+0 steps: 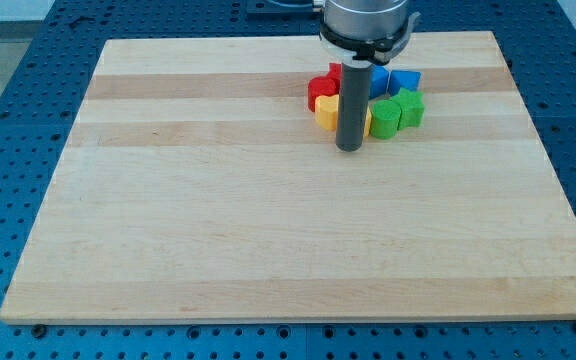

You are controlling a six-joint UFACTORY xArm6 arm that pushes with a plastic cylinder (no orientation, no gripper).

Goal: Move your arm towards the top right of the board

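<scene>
my tip [349, 148] on board [218, 230], just below clustered blocks [393, 105]

rod [352, 100] hiding yellow block [327, 113], arm [366, 18] cropped at top

Blue perforated table [28, 60] (holes throughout) under board

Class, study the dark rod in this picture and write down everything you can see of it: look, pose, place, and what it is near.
The rod is a straight, dark grey cylinder with a dull, smooth look, hanging upright from a silvery round mount at the view's top. My tip rests on the wooden board, just below a tight cluster of red, blue, yellow and green blocks. The rod hides the cluster's middle; whether it touches any block cannot be told.
</scene>
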